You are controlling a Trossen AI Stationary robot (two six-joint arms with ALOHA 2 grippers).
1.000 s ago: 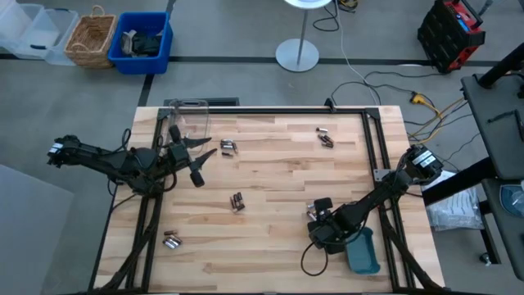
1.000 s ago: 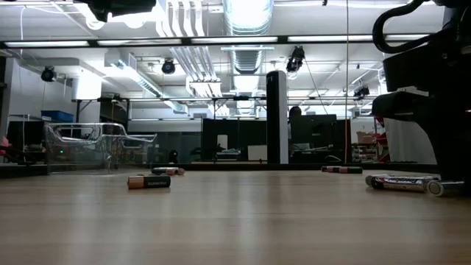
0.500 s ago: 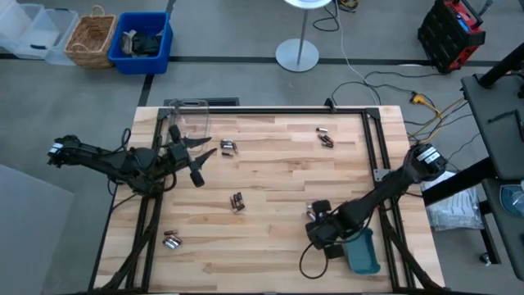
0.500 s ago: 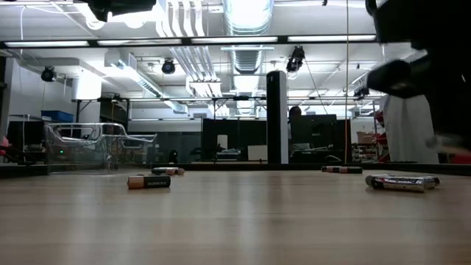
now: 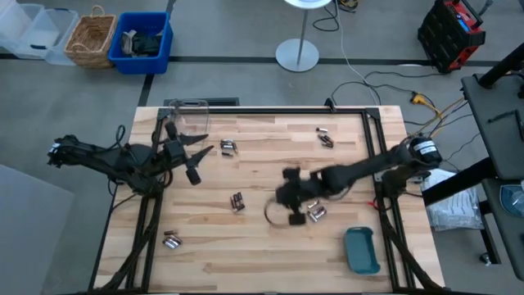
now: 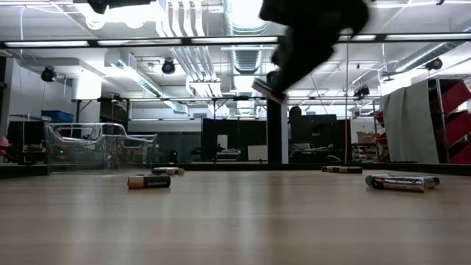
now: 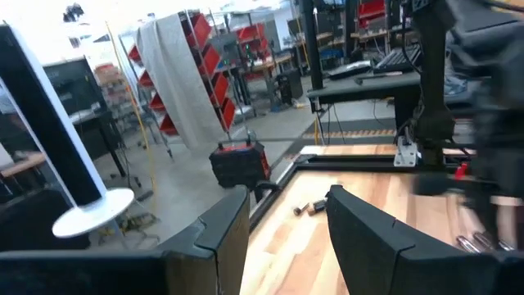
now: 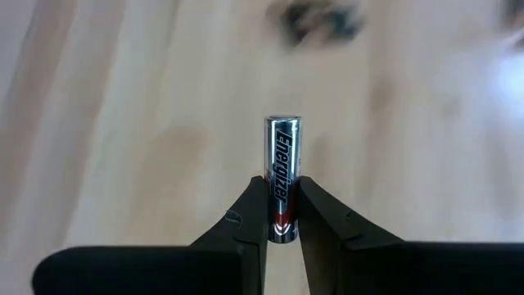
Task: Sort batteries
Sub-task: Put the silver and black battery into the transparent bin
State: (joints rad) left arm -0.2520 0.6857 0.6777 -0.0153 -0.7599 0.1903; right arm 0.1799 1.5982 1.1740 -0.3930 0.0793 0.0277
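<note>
Silver-black battery (image 8: 281, 176) pinched upright; others (image 5: 237, 201) seemingly scattered

Batteries (image 5: 237, 201) scattered on table (image 5: 270, 246); tray (image 5: 362, 250) right-front corner.

One battery (image 8: 281, 164) is sitting clamped in the right pincer (image 8: 278, 192). Five clusters of batteries are lying on the tabletop (image 5: 270, 254): a first cluster (image 5: 315, 213) just beside that pincer, a second cluster (image 5: 237, 201) near it, and a third cluster (image 5: 325, 138), fourth cluster (image 5: 228, 147) and fifth cluster (image 5: 170, 240) well apart from it. The cells in each are showing too small to count. One teal tray (image 5: 363, 250) and one clear box (image 5: 190, 119) are also sitting there.
</note>
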